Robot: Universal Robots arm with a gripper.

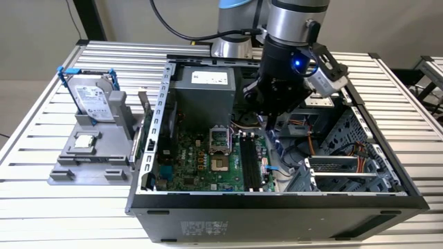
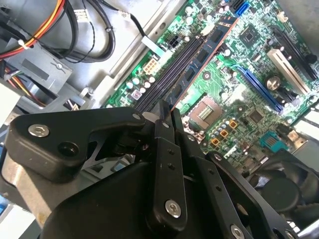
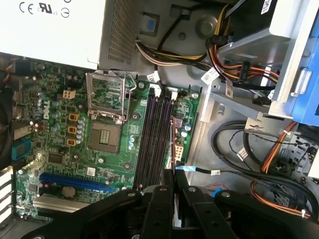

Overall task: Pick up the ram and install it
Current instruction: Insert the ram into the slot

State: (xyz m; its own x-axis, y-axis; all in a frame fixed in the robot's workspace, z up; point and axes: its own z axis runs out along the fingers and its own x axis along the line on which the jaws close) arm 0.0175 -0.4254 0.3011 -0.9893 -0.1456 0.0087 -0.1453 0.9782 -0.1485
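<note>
Ram is picked up, but not in its slot yet.
The gripper (image 2: 167, 113) is pinched shut on the ram (image 2: 202, 67). It holds the ram on its edge just above the long black slots (image 3: 154, 139), at the green board's (image 3: 124, 164) edge near the cables (image 3: 234, 154). Pushing it in is still to do. Room looks tight, with case walls (image 1: 165, 104) all around.

Certification marks (image 3: 44, 8) (two, perhaps three) stand on the white power-supply label (image 3: 50, 35); other print is illegible.
</note>
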